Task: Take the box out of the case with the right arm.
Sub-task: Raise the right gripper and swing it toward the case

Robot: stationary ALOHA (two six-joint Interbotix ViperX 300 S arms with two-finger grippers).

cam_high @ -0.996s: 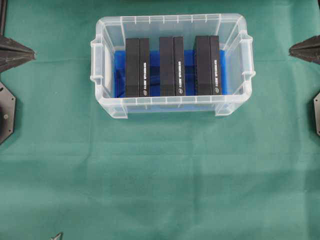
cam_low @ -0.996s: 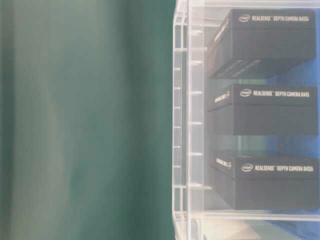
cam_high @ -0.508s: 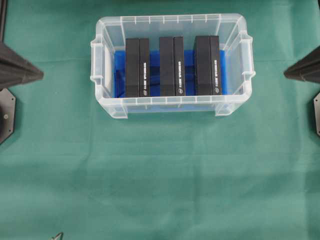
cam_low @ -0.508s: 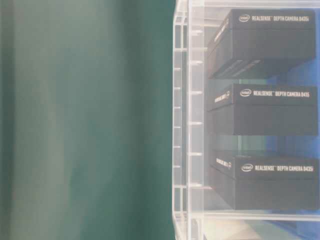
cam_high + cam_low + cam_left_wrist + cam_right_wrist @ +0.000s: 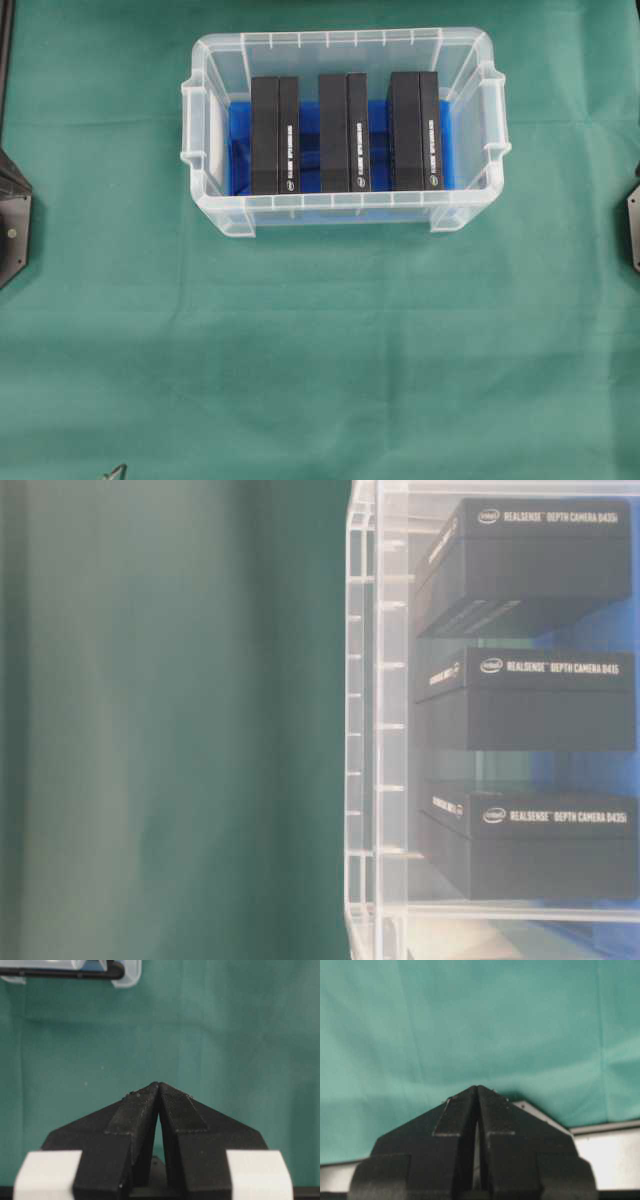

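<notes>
**— Where is your claw, and what is it doing?**

My right gripper (image 5: 478, 1089) is clenched, its two black fingertips pressed together at the tip and nothing between them. It points down at bare green cloth (image 5: 470, 1025), with a pale strip of table edge (image 5: 607, 1157) behind it. I hold it like this because I have nothing to carry yet; I judge I will have to spread it before I reach in.

**— And the other one?**

My left gripper (image 5: 159, 1086) is pinched together the same way, empty, over the cloth. A corner of the case (image 5: 125, 970) shows at the top of its view. The job is not its own, so it hangs well apart from the work.

**— Where is the box you want?**

In the case (image 5: 345, 40), in the upper middle of the overhead view, well apart from both claws. Three black boxes stand on edge in a row on the blue sheet (image 5: 238, 150), with gaps between them, which should give my fingers room. The right-hand box (image 5: 415, 130) sits nearest my side, so I judge it the natural pick. The task does not say which; the middle box (image 5: 344, 132) and left box (image 5: 274, 135) look alike.
</notes>
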